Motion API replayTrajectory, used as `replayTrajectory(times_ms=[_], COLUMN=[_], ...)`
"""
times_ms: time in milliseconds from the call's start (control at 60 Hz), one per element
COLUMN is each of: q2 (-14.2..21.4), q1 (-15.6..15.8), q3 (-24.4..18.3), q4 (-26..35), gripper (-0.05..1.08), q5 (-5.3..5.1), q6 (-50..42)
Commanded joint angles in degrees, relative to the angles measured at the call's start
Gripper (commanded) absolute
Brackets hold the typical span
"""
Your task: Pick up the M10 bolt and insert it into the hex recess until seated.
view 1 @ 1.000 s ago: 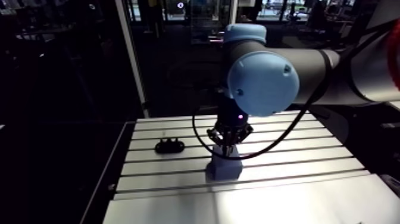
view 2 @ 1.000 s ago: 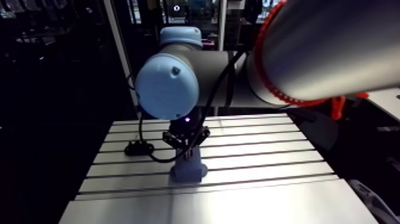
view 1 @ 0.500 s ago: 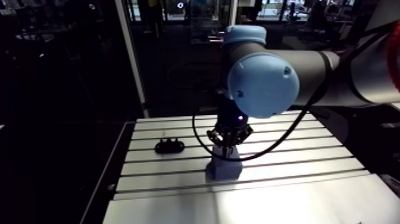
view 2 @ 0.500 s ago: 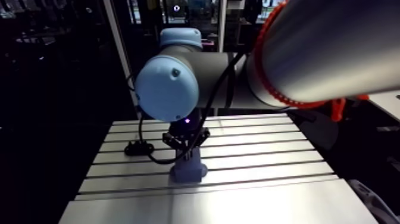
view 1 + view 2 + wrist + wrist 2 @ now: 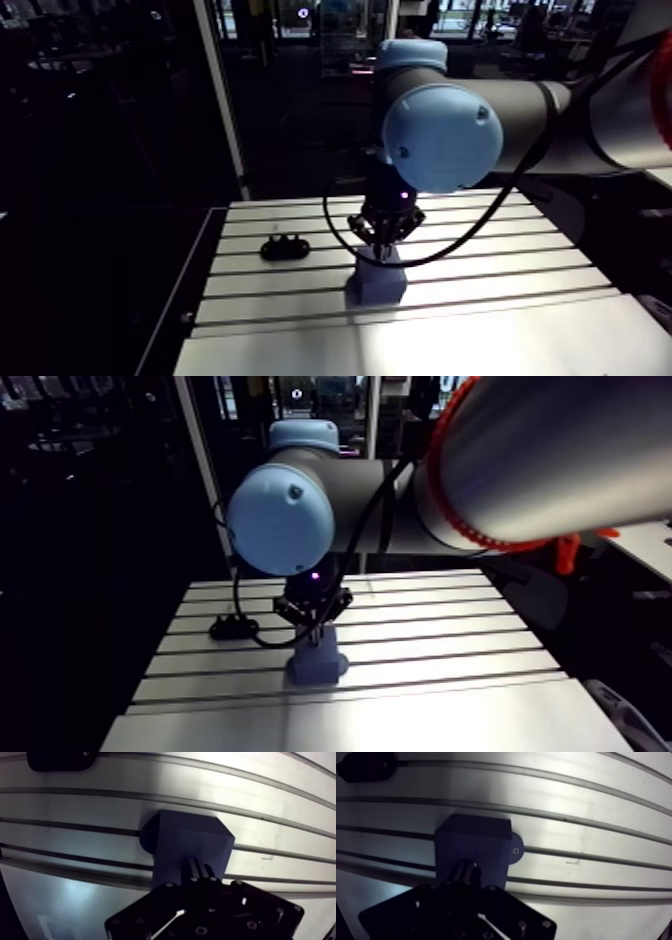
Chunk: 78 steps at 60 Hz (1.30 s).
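M10 bolt (image 5: 198,870) shows only as a short pale ribbed piece at the tip of the gripper (image 5: 197,868). The two fingers stand close together and pinch it between them. Most of the bolt is hidden by the dark body of the gripper, so its head cannot be seen.

In the wrist view the bolt tip lies over the top face of a blue block (image 5: 192,844), near the middle of that face. Whether the tip touches the block or is just above it, I cannot tell. The hex recess itself is not visible from here. The block has a round foot (image 5: 516,849) with a small hole on one side, and it sits across the grooves of the slotted table (image 5: 500,262).

In the arm view the gripper hangs straight down from the wrist, directly over the block, with its tip at the top of the block. A small black object (image 5: 283,245) lies on the table well apart from the block, near the table's far edge.
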State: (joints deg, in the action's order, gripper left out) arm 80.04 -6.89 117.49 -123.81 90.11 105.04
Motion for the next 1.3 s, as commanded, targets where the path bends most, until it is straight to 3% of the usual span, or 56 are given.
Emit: replayTrajectory(times_ms=[17, 167, 183, 200, 217, 233, 250, 267, 283, 300, 317, 367, 400, 433, 600, 833, 1000, 1300], q2=[0.24, 0.42, 0.42, 0.42, 0.42, 0.42, 0.42, 0.42, 0.42, 0.42, 0.42, 0.42, 0.51, 0.58, 1.52, 3.77, 5.69, 8.64], q1=[0.03, 0.12, 0.19, 0.19, 0.28, 0.28, 0.37, 0.37, 0.45, 0.45, 0.54, 0.56, 0.56, 0.48, 0.56, 0.64, 0.91, 1.94], q3=[-0.2, -0.29, -0.36, -0.36, -0.52, -0.52, -0.62, -0.62, -0.71, -0.71, -0.95, -1.13, -1.32, -1.49, -2.52, -6.87, -10.19, -16.16], q4=[0.33, 1.06, 1.14, 1.14, 1.22, 1.22, 1.39, 1.39, 1.78, 1.78, 2.44, 3.21, 3.84, 3.87, 6.58, 17.17, 23.41, 28.32], gripper=[1.08, 1.04, 0.95, 0.95, 0.8, 0.8, 0.6, 0.6, 0.42, 0.42, 0.3, 0.21, 0.05, 0.02, 0.01, 0.01, 0.01, 0.01], q5=[0.1, 0.12, 0.11, 0.11, 0.18, 0.18, 0.12, 0.12, 0.18, 0.18, 0.19, 0.12, 0.18, 0.19, 0.35, 2.1, 2.3, 2.13], q6=[0.21, 0.29, 0.3, 0.3, 0.3, 0.3, 0.3, 0.3, 0.3, 0.3, 0.38, 0.39, 0.3, 0.23, -0.03, -2.9, -3.44, -6.04])
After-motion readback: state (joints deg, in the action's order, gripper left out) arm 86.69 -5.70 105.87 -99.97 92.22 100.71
